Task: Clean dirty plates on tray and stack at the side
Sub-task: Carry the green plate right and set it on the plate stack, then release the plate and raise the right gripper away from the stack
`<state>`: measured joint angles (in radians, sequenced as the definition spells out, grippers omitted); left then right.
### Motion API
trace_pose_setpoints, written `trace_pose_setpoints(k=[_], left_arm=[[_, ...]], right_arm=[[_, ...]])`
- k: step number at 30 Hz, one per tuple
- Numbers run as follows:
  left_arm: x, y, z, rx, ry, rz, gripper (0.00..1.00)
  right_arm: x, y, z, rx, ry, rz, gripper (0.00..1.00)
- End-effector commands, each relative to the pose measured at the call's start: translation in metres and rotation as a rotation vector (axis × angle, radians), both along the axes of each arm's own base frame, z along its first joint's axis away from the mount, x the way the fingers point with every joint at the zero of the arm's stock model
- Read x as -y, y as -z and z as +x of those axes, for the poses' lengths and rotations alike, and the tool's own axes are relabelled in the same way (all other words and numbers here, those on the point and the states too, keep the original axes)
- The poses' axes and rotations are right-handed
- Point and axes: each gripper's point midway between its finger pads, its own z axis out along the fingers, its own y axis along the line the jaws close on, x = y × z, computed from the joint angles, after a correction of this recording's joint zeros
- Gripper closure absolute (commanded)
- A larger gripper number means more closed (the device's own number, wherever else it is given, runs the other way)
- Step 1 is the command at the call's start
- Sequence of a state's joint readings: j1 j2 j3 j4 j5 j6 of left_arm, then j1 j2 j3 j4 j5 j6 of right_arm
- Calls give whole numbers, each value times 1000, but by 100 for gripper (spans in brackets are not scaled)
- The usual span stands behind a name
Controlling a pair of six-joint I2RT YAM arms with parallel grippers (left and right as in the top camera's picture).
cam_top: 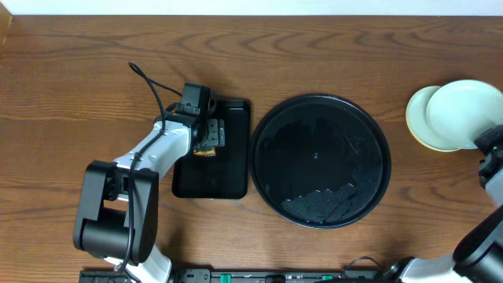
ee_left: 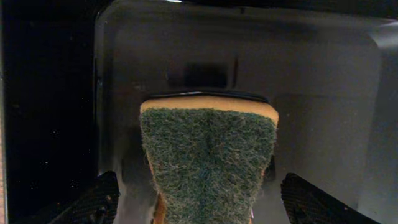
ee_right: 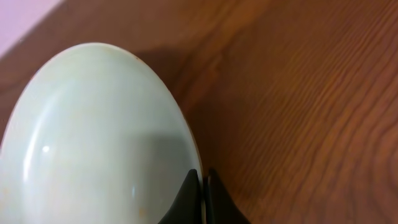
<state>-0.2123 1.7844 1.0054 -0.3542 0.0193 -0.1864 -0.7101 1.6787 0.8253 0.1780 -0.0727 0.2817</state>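
The large round black tray (cam_top: 318, 161) lies mid-table with no plates on it, only wet streaks. At the far right my right gripper (cam_top: 489, 148) is shut on the rim of a mint-white plate (cam_top: 465, 110). It holds the plate tilted and overlapping a pale yellow plate (cam_top: 420, 119) on the table. In the right wrist view the fingers (ee_right: 202, 186) pinch the plate's edge (ee_right: 93, 137). My left gripper (cam_top: 206, 140) is open over a green-topped yellow sponge (ee_left: 208, 155), with its fingers (ee_left: 208, 202) apart on either side. Wet smears show on the round tray.
The sponge lies in a small rectangular black tray (cam_top: 228, 177) just left of the round tray. Bare wooden table surrounds both. The left arm's base (cam_top: 187, 276) stands at the front left. The right arm's base is at the front right edge.
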Motion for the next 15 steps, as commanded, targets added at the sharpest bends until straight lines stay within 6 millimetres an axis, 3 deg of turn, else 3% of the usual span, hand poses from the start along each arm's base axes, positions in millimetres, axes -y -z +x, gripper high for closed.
trace_pose_setpoints(k=[1,15], left_arm=[[-3,3,-1,-7,-8,13,15],[-3,3,-1,-7,-8,13,16]], right_arm=[[-1,8,11,36,-29,33,99],[-21,14,35,96,-123,73,99]])
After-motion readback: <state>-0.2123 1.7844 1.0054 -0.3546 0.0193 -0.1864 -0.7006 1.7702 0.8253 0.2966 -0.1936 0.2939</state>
